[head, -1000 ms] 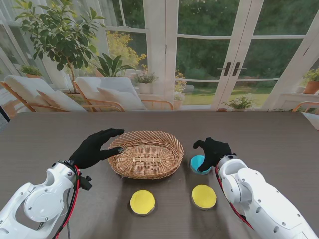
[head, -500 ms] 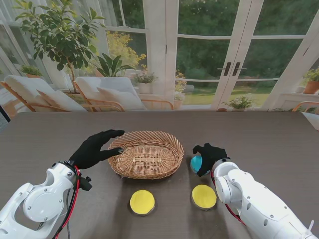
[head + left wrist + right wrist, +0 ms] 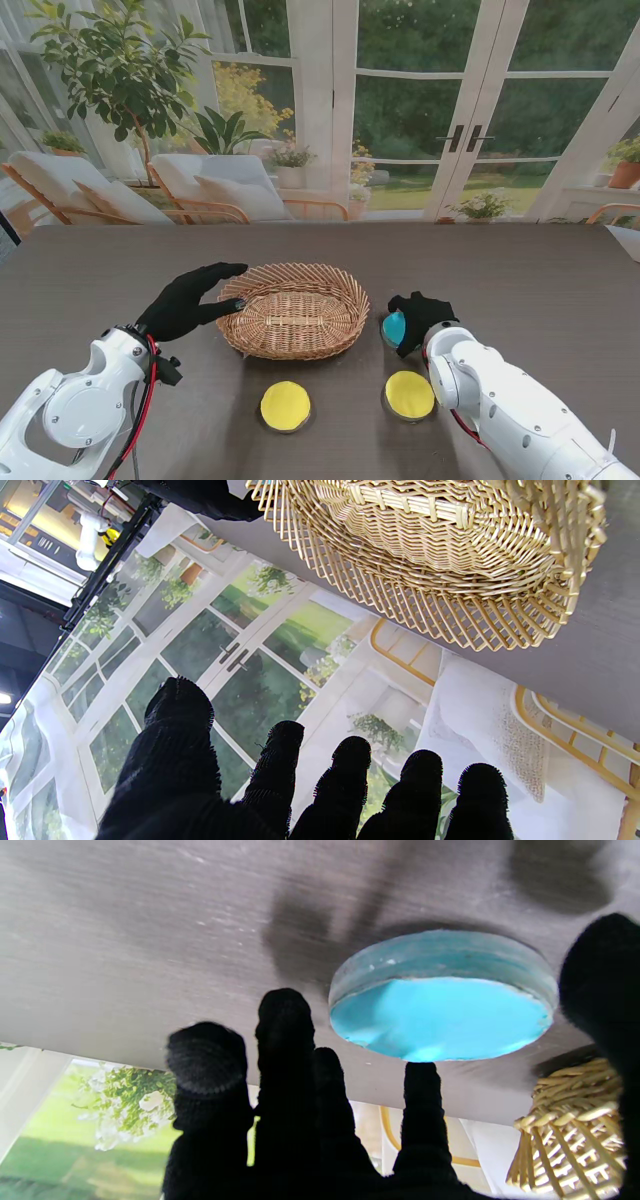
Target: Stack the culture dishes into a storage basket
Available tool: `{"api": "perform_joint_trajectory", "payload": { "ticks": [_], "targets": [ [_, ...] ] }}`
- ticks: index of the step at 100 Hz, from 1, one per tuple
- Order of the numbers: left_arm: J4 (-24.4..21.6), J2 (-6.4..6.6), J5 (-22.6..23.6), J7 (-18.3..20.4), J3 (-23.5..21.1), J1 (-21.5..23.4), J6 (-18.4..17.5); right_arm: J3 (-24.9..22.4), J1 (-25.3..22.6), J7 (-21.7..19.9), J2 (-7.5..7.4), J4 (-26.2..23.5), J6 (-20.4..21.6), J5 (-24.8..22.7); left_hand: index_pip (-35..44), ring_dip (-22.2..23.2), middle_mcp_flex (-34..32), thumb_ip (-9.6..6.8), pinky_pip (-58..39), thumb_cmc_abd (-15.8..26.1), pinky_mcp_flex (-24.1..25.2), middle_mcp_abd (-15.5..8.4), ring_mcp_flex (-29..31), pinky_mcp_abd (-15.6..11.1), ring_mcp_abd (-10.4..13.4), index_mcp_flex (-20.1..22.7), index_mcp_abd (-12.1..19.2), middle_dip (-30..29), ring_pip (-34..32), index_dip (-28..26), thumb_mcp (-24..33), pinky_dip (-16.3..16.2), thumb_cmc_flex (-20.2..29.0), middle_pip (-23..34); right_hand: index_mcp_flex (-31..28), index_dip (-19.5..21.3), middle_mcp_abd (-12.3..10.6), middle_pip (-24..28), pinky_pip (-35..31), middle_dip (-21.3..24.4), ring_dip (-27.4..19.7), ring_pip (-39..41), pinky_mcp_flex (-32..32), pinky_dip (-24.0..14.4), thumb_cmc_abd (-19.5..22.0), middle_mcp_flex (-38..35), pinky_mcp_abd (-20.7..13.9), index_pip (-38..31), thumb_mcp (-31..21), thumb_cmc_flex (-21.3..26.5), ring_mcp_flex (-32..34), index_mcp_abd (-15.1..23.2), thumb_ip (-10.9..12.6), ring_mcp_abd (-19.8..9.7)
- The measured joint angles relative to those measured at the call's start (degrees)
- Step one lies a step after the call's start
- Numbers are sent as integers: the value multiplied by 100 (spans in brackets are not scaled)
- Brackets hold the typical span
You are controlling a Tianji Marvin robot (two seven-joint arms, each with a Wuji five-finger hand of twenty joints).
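A blue culture dish (image 3: 393,328) (image 3: 440,1010) lies flat on the dark table just right of the wicker basket (image 3: 295,312) (image 3: 440,555). My right hand (image 3: 420,316) arches over it and hides most of it in the stand view. In the right wrist view the fingers (image 3: 285,1040) are spread on one side of the dish and the thumb (image 3: 600,980) is on the other, with no firm grip showing. Two yellow dishes (image 3: 285,405) (image 3: 410,394) lie nearer to me. My left hand (image 3: 190,298) is open, its fingertips at the basket's left rim.
The basket holds nothing that I can see. Bare table top (image 3: 540,280) stretches to the right and far side. Behind the table are glass doors and garden chairs.
My right hand has come down lower over the blue dish. The left hand and the basket have stayed put.
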State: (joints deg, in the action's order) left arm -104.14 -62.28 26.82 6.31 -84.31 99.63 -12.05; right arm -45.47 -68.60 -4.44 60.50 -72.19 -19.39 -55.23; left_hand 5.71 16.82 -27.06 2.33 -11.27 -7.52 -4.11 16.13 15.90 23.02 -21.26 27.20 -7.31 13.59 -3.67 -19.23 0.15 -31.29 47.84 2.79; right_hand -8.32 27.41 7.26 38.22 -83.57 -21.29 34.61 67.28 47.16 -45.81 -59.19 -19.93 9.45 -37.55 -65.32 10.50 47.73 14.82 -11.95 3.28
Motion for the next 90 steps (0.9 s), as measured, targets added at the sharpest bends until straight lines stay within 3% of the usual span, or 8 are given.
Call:
{"api": "perform_joint_trajectory", "payload": {
  "ticks": [28, 39, 51, 61, 90],
  "targets": [
    [-4, 10, -19, 44, -1, 0, 3, 207, 156, -74, 8, 161, -108, 160, 0, 0, -1, 0, 0, 0, 1, 16, 0, 0, 0, 0, 0, 0, 0, 0, 0, 0, 0, 0, 113, 0, 59, 19, 0, 0, -10, 1, 0, 0, 0, 0, 0, 29, -2, -8, 55, 0, 0, -3],
    [-4, 15, -28, 58, 4, -5, 13, 240, 203, -94, 18, 200, -126, 235, 0, 0, -1, 0, 0, 0, 1, 17, 0, 0, -1, 0, 0, 0, 0, 0, 0, 0, 0, 0, 113, 66, 125, 138, -65, 0, -11, 49, 0, 0, -12, -43, 0, 30, -1, 21, 355, 0, -57, -81],
    [-3, 17, -37, 63, 7, -12, 11, 268, 235, -84, 28, 221, -126, 267, 0, 0, -1, 0, 0, 0, 1, 21, 0, 0, -3, 0, 0, 0, 0, 0, 0, 0, 1, 0, 85, 203, 164, 161, -148, 0, -44, 127, 0, 0, -86, -444, 0, -103, 1, 145, 718, 0, -57, -182],
    [-3, 17, -37, 64, 7, -13, 9, 313, 280, -34, 40, 255, -124, 295, 0, 0, -1, 0, 0, 0, 1, 38, 0, 0, -3, 0, 0, 0, 0, 0, 0, 0, 1, 0, -201, 234, 349, 180, -207, 0, -61, 182, 3, 5, -149, -866, 0, -329, -248, 421, 1035, 68, -52, -275],
    [-4, 17, -32, 47, -18, 9, -1, 384, 351, 134, 64, 356, -103, 299, 0, 0, -1, 0, 1, 0, 1, 40, 0, 0, -5, 1, 0, 0, 0, 1, 0, 0, 1, 0, -551, 112, 414, 209, -253, 4, -82, 210, 6, 9, -220, -1770, 35, -412, -248, 675, 1617, 42, -49, -389]
  ]
}}
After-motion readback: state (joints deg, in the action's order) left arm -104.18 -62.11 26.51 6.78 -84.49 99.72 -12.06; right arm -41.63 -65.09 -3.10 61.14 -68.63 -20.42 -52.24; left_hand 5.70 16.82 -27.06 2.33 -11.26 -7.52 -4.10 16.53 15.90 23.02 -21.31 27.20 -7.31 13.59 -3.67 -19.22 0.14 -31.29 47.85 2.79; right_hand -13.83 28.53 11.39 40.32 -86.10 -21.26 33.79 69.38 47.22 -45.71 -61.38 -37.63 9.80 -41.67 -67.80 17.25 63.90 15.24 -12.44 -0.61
